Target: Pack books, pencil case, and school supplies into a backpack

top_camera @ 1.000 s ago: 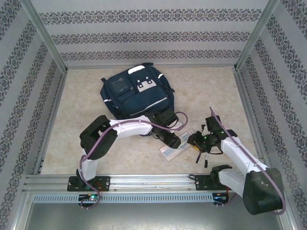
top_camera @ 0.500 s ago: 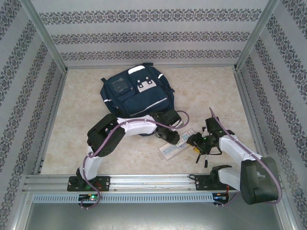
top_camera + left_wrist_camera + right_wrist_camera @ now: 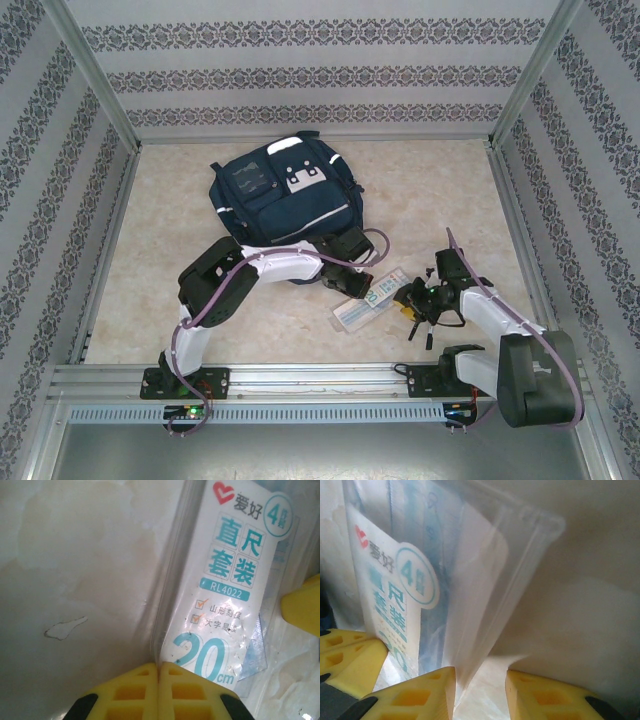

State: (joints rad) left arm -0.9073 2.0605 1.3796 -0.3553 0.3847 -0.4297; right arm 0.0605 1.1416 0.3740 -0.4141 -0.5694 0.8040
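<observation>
The navy backpack (image 3: 280, 195) lies at the back of the table. In front of it to the right, the pale ruler packet (image 3: 365, 303) with the teal "20" (image 3: 210, 657) lies slantwise. My left gripper (image 3: 352, 284) (image 3: 159, 672) is shut, pinching the packet's long edge beside the "20". My right gripper (image 3: 408, 298) (image 3: 480, 692) is open at the packet's other long side, and that edge sits between its fingers. Two black pens (image 3: 428, 333) lie just below the right gripper. The books are out of view.
Metal rails (image 3: 300, 380) run along the near edge, and patterned walls (image 3: 60, 180) close in the sides and back. Bare beige tabletop (image 3: 440, 190) stretches right of the backpack. My right gripper's yellow finger (image 3: 302, 605) shows beside the packet in the left wrist view.
The left gripper has drawn slightly back toward the backpack, onto the packet's edge. The right arm has folded in, and its gripper has shifted a little right and nearer.
</observation>
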